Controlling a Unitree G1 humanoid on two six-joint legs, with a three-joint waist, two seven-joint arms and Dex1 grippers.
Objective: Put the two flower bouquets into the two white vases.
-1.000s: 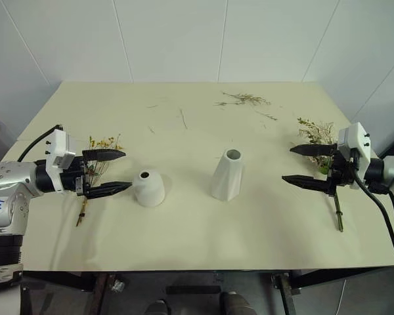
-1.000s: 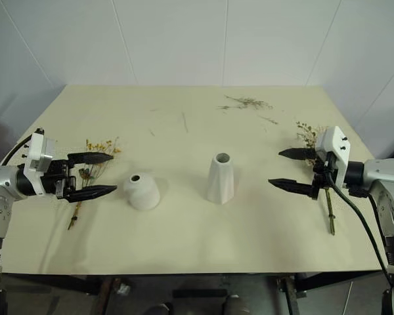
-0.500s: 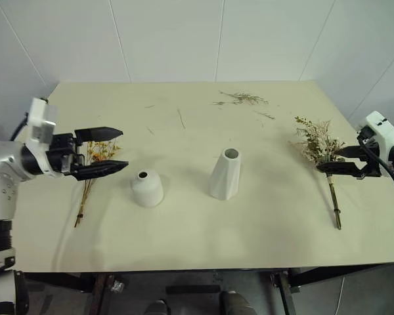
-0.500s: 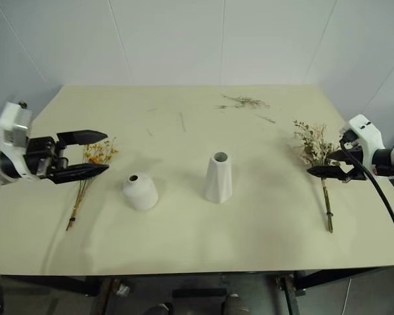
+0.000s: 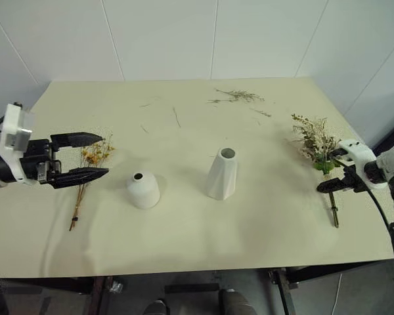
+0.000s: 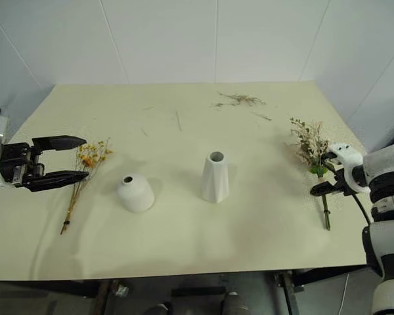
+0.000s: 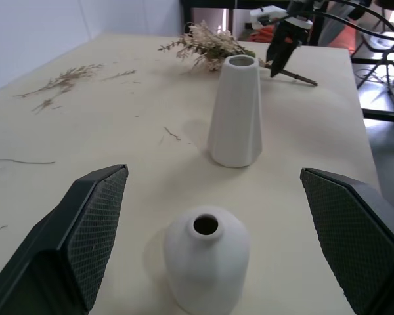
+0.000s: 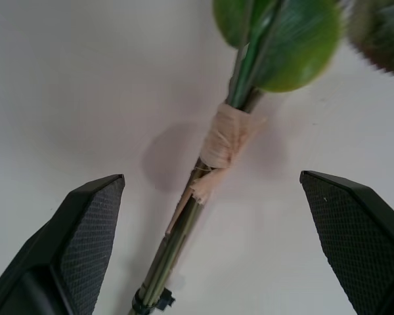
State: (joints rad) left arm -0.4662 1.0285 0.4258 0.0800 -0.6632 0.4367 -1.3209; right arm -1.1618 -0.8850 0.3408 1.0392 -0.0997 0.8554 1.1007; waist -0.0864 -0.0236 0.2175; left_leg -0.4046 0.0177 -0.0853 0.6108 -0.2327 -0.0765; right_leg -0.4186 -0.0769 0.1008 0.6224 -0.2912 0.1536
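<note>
Cream tabletop (image 5: pixel 184 223) is sitting against white panelled walls (image 5: pixel 157 39), carrying the short vase (image 5: pixel 143 189), the tall vase (image 5: pixel 222 173), loose sprigs (image 5: pixel 236 97) at the far edge, the yellow-orange bunch (image 5: pixel 88 164) lying left and the large bouquet (image 5: pixel 318 147) lying right. Since a second ago the right gripper (image 5: pixel 341 177) is tipping down over the bouquet's tied stems, jaws spread wide, while the left gripper (image 5: pixel 79 157) is hanging spread beside its bunch, now farther left of the short vase.

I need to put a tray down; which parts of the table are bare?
Bare: the near strip of the cream table before the short dome-shaped white vase and tall faceted white vase. Crowded: both side edges with bouquets, far edge with loose dried sprigs.
</note>
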